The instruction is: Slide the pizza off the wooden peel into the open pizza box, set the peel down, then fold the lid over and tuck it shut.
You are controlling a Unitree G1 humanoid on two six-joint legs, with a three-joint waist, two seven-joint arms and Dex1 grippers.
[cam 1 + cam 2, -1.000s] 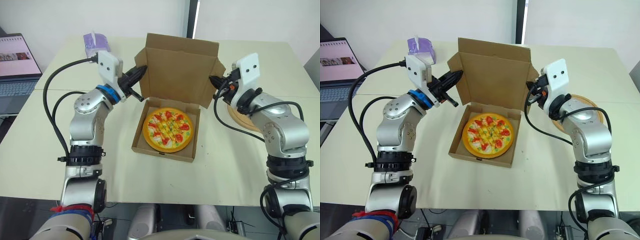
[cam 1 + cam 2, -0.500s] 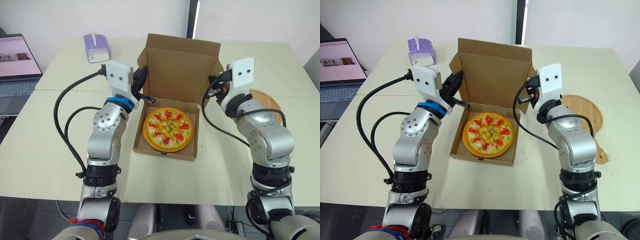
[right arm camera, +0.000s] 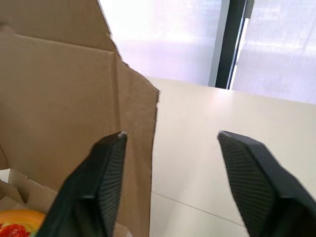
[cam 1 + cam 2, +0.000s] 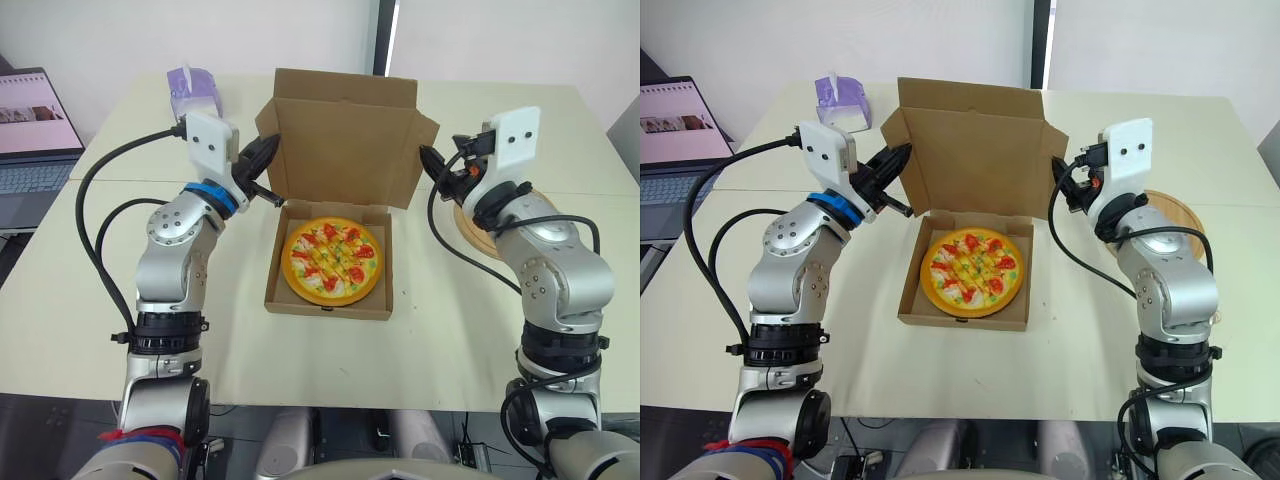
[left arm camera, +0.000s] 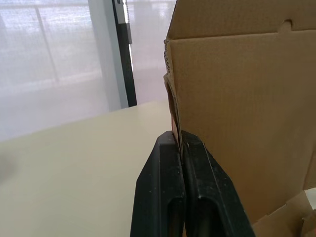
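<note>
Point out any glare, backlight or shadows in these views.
Left wrist view: the window behind the box lid is blown out by backlight. Right wrist view: same window glare above the table. Left eye view: even light, no hard shadows on the table.

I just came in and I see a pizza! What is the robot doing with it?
The robot is boxing up a pizza. It already lies in the cardboard box, and the wooden peel is set down on the table on the robot's right. Now comes the lid, which stands upright. The left gripper is pinched shut on the lid's left side flap, and the right gripper is open at the edge of the right side flap.
</note>
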